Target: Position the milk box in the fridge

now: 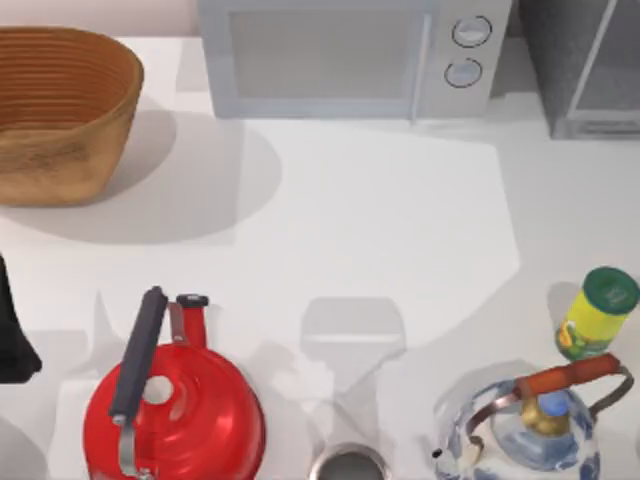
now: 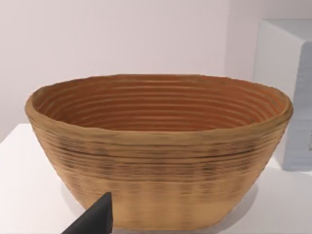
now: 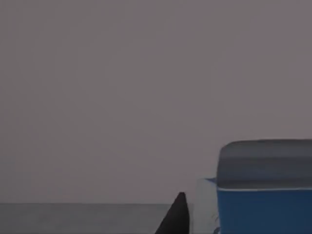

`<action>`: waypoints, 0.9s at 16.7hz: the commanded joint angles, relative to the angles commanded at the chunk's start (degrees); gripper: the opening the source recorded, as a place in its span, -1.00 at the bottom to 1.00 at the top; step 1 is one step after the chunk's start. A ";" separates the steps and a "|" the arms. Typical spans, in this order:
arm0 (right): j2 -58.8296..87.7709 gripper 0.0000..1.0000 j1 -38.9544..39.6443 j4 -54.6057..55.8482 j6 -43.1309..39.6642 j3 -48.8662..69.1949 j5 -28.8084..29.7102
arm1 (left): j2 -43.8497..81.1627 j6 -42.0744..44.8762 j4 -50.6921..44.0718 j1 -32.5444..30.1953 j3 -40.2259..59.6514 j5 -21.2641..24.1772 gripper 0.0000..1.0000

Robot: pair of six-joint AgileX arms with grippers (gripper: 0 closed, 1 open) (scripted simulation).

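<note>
- Top view: fridge (image 1: 585, 70) far right; left arm parked at left edge.
- Right wrist view: milk box (image 3: 263, 195) beside my fingertip (image 3: 176, 217); grip state unreadable.
- Carton probably light, crushable: grasp its flat sides.

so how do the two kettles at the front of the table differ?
The red kettle stands toward the table's left, the white kettle toward its right. The red kettle is opaque glossy red; the white kettle is opaque with blue patterning. The red kettle's handle is dark grey on grey metal brackets; the white kettle's arched handle has an orange-red grip on a metal bail. The red kettle looks broader. Both stand upright with the handle over the top.
</note>
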 joint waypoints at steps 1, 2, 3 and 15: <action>0.00 -0.55 0.00 0.00 0.00 0.00 0.00 | 0.00 0.00 0.00 0.00 0.00 0.00 1.00; 0.00 -0.40 0.00 0.00 0.00 0.00 0.00 | 0.00 0.00 0.00 0.00 0.00 0.00 1.00; 0.00 -0.25 0.00 0.00 0.00 0.00 0.00 | 0.00 0.00 0.00 0.00 0.00 0.00 1.00; 0.00 1.00 0.00 0.00 0.00 0.00 0.00 | 0.00 0.00 0.00 0.00 0.00 0.00 1.00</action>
